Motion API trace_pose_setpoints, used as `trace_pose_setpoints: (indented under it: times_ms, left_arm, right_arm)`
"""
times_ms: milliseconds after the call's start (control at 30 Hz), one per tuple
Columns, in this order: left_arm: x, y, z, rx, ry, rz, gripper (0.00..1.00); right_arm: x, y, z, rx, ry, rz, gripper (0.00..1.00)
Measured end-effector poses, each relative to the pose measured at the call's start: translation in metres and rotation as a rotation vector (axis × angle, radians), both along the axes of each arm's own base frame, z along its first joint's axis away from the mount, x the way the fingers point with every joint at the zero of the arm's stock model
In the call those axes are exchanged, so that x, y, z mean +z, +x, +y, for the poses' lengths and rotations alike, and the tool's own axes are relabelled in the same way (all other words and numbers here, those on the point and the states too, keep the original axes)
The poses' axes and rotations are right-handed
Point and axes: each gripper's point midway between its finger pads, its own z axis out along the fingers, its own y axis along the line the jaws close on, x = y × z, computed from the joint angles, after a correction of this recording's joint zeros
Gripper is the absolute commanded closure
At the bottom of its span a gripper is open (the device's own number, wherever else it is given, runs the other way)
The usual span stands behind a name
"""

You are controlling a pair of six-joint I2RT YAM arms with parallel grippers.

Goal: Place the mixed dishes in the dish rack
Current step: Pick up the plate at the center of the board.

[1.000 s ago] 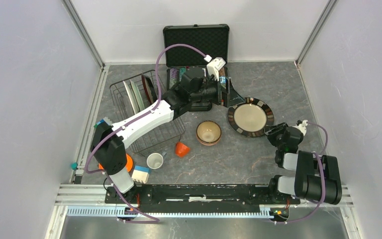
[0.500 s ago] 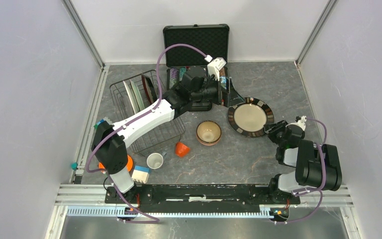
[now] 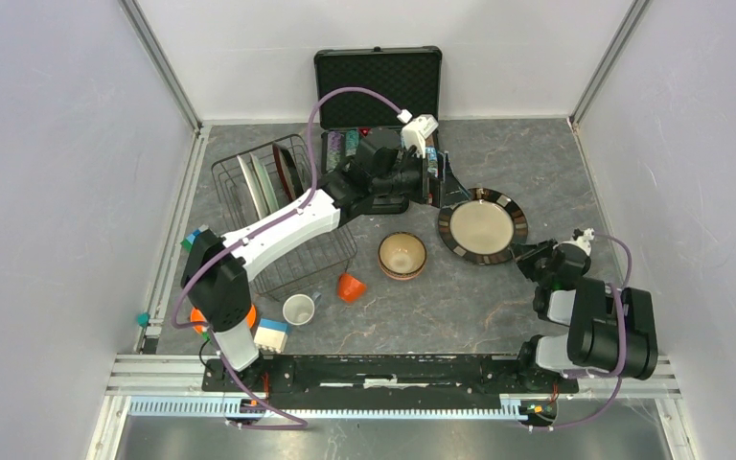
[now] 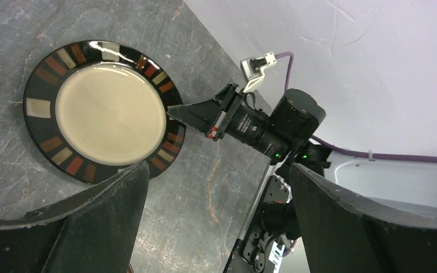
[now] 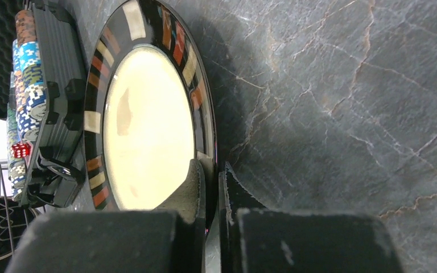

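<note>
The dark-rimmed beige plate [image 3: 482, 226] lies flat on the table right of centre. My right gripper [image 3: 523, 253] is shut on its near-right rim, one finger over the rim and one under it; the pinch on the plate [image 5: 148, 125] shows up close at the right gripper [image 5: 210, 170]. My left gripper [image 3: 441, 180] hovers wide open just left of the plate [image 4: 108, 111], with nothing between its fingers [image 4: 91, 227]. The black wire dish rack [image 3: 225, 182] stands at the left, with upright plates [image 3: 261, 184] in it. A tan bowl [image 3: 402, 255], an orange cup [image 3: 350, 287] and a white cup [image 3: 298, 310] sit on the table.
An open black case of poker chips [image 3: 378, 81] stands at the back, close behind the left gripper. An orange ring toy [image 3: 246, 314] and a white-and-blue block [image 3: 271, 334] lie near the left arm's base. Grey walls enclose the table.
The right gripper's fingers have closed on the plate's rim, and that arm has shifted slightly. The left arm has barely moved.
</note>
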Motion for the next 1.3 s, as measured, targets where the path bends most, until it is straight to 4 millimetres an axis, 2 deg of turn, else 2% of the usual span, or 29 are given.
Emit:
trace_pose_setpoints:
  times_ms: [233,533,633,733,833,933,1067,1200,1300]
  left_arm:
    - [-0.014,0.003,-0.001,0.009,0.033,0.027,0.04]
    - [-0.013,0.007,-0.005,0.020,0.044,0.027,0.04]
    - [-0.015,0.013,-0.024,0.020,0.090,-0.002,0.04]
    - [-0.020,0.009,-0.061,-0.007,0.151,-0.049,0.04]
    - [-0.043,-0.004,-0.084,-0.044,0.230,-0.058,0.05]
    - [-0.076,-0.022,-0.086,-0.083,0.319,-0.024,0.05]
    - [-0.112,-0.033,-0.079,-0.106,0.396,-0.009,0.06]
    - [-0.167,-0.055,-0.063,-0.137,0.495,0.029,0.07]
    - [-0.200,-0.073,-0.053,-0.158,0.545,0.051,0.06]
  right_arm:
    - [0.020,-0.007,-0.001,0.010,-0.063,-0.056,1.00]
    - [0.039,-0.017,-0.007,0.008,-0.178,-0.114,1.00]
    - [0.039,-0.018,-0.008,0.016,-0.190,-0.101,1.00]
    - [0.041,-0.017,-0.009,0.023,-0.200,-0.096,1.00]
    - [0.042,-0.017,-0.009,0.029,-0.207,-0.091,1.00]
    - [0.042,-0.017,-0.009,0.027,-0.199,-0.070,1.00]
    - [0.041,-0.015,-0.009,0.020,-0.169,-0.038,1.00]
    - [0.039,-0.014,-0.009,0.010,-0.131,-0.013,1.00]
    - [0.034,-0.015,-0.007,0.006,-0.101,0.006,1.00]
